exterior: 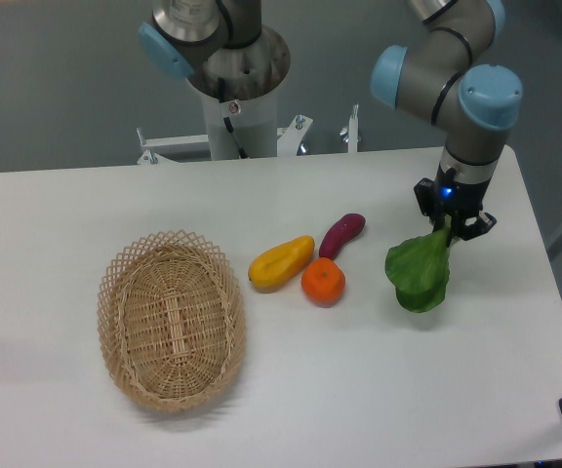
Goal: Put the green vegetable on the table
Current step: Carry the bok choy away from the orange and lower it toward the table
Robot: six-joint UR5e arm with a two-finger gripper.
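Basket [172, 320] nearest; hand [454, 226] hides green vegetable [420, 272] stem.

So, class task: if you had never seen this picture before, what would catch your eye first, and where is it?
First, the green vegetable hanging from the gripper at the right side of the white table. Next, the bright cluster mid-table: yellow fruit, orange, purple piece. The empty wicker basket lies left.
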